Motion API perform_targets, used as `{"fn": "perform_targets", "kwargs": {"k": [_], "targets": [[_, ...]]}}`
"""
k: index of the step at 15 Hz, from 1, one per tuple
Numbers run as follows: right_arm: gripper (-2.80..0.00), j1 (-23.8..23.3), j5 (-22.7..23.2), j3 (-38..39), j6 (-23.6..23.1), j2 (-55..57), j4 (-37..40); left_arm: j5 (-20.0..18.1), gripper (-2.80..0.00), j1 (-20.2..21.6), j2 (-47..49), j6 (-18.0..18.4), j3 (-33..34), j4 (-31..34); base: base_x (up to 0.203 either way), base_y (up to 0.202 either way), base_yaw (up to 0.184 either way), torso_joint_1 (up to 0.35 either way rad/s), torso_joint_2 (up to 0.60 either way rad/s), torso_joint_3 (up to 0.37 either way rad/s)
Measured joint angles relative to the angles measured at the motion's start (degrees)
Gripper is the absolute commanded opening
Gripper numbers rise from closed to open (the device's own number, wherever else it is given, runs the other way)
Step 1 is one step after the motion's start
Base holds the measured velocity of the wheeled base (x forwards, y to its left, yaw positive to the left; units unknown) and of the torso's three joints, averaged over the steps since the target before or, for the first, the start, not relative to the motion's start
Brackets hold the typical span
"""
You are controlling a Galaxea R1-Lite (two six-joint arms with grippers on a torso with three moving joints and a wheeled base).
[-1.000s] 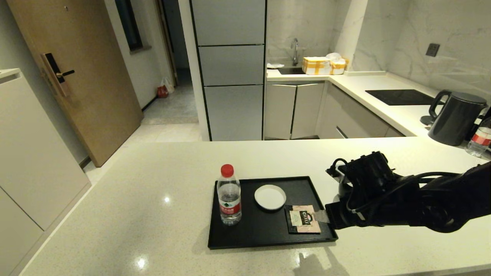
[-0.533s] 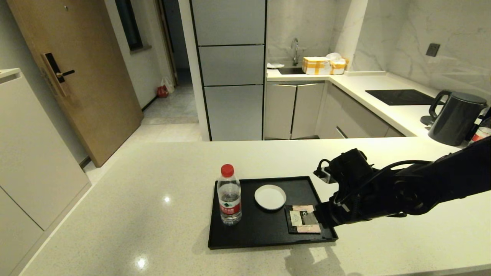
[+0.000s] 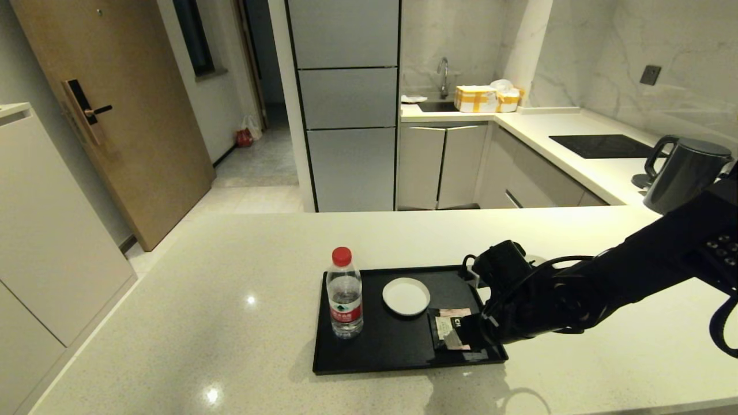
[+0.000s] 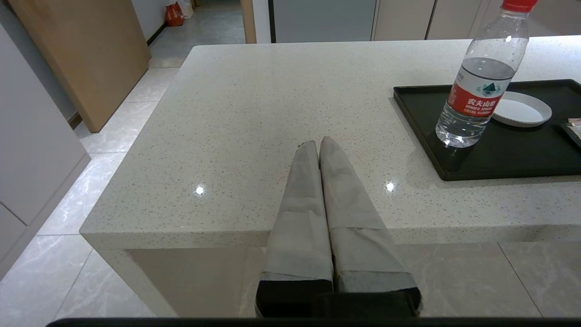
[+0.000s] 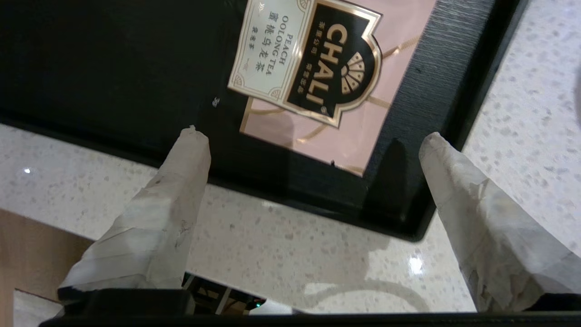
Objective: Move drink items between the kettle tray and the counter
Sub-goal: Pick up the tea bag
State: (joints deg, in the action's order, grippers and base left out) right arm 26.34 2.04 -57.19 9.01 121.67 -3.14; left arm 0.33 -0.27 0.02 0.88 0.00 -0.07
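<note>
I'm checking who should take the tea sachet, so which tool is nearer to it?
Right. The right tool hangs open just above the tea sachet at the tray's near right corner. The left tool is shut, well off to the tray's left, at the counter's near edge.

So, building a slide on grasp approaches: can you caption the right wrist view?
Right hand, fingers spread wide, poised over the pink-and-black tea sachet lying in the tray corner.
</note>
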Motion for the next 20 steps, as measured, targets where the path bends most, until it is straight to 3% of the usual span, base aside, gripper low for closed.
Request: {"fn": "perform_targets", "kwargs": {"k": [4, 9, 20], "targets": [[0.00, 0.0, -1.9, -3.0, 0.2, 2.7, -0.3, 0.0, -2.80, 0.0, 0.0, 0.0, 0.0, 0.0, 0.000, 0.000, 0.000, 0.000, 0.00, 0.000], [0.00, 0.4, -9.9, -7.9, 0.4, 5.0, 4.1, 0.0, -2.80, 0.0, 0.0, 0.0, 0.0, 0.0, 0.000, 0.000, 0.000, 0.000, 0.00, 0.000], [0.00, 4.5, -10.3, -10.9, 1.7, 5.7, 6.3, 0.0, -2.80, 0.0, 0.0, 0.0, 0.0, 0.0, 0.000, 0.000, 0.000, 0.000, 0.00, 0.000]]}}
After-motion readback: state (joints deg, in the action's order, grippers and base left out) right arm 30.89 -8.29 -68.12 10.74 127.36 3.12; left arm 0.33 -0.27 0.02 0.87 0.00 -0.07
